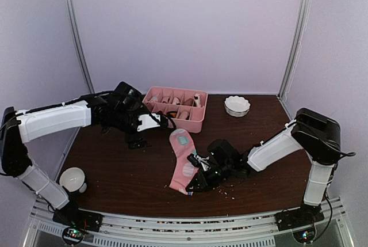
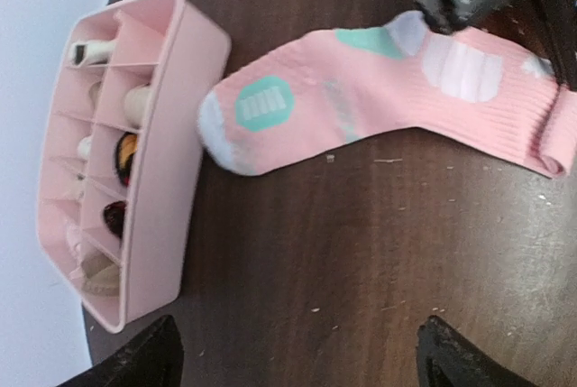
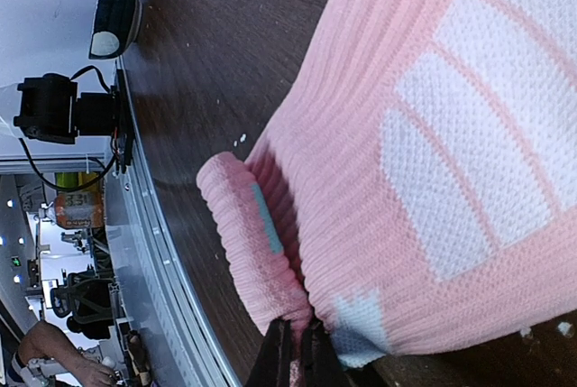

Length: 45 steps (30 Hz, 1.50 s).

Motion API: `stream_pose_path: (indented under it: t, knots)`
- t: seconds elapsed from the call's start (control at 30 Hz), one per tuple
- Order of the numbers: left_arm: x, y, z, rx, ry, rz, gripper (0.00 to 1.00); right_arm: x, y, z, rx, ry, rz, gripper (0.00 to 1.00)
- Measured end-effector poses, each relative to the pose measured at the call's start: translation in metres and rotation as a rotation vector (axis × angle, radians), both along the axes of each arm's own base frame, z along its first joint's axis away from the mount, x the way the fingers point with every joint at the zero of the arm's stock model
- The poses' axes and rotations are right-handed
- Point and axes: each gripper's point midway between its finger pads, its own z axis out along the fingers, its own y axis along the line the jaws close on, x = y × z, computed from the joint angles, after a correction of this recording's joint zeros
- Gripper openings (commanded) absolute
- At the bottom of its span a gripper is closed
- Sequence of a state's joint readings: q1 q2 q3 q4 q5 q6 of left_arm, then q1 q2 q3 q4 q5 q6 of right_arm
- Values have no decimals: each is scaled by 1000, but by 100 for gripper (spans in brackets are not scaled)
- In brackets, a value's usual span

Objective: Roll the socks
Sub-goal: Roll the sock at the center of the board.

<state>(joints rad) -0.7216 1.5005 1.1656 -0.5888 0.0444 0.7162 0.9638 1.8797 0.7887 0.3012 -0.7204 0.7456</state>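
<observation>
At the near left corner of the bench (image 1: 115, 172) a white cup (image 1: 73, 179) is seen. Nearer the middle, the right pincer (image 1: 194, 182) is clenched on the edge of the ribbed cuff of the pink sock (image 1: 183, 158), with a sliver of pink fabric caught between its closed fingers. In the right wrist view the cuff is shown turned over on itself into a short, thick roll just beside that grip. Pale crumbs (image 1: 227, 188) are scattered on the dark wood around this end.

The sock is laid flat on the bench at its middle. Its long axis runs from near to far, with the cuff at the near end and the toe pointed away towards the tray, and a slight bend is seen at the heel. It is knitted in pink, with a whitish toe tip, a teal patch striped in white behind the toe, a teal heel patch and a larger white striped patch on the leg.

Left of the toe, the left pincer (image 2: 299, 342) is held above the bench, released, its fingers spread wide with nothing between them.

Just beyond the toe a pink divided tray (image 1: 172, 122) is set, small items lying in its compartments. Farther right, a white scalloped bowl (image 1: 237, 105) is placed, well apart from the sock.
</observation>
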Motion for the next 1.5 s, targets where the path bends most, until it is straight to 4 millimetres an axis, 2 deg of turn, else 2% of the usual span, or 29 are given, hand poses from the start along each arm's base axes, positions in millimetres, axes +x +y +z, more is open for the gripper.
stream_pose_path:
  t: [0.07,0.17,0.33,0.43,0.53,0.67,0.77,1.13,1.5]
  knots:
    - [-18,-4,-23,0,45,-68,86,0,0,0,-3,3,5,0]
    - [-70,-19,-56,38,137,-242,81,1,-1,0,-8,12,5,0]
    - [-146,-56,-82,88,175,-567,67,2,-3,-2,-12,37,8,0]
    - [-169,-67,-95,114,177,-683,61,2,-3,-2,-10,57,7,0]
    - [-172,-72,-108,124,151,-737,53,2,-3,-2,-9,74,1,0]
    - [-168,-72,-126,150,107,-778,50,2,-4,-2,-10,84,-6,0]
    - [-163,-75,-132,159,72,-787,48,2,-3,-2,-9,91,-10,0]
    - [-150,-89,-125,115,-25,-773,49,2,-4,-2,-4,97,-13,0]
    - [-147,-89,-129,132,-36,-763,36,2,-4,-2,5,93,-15,0]
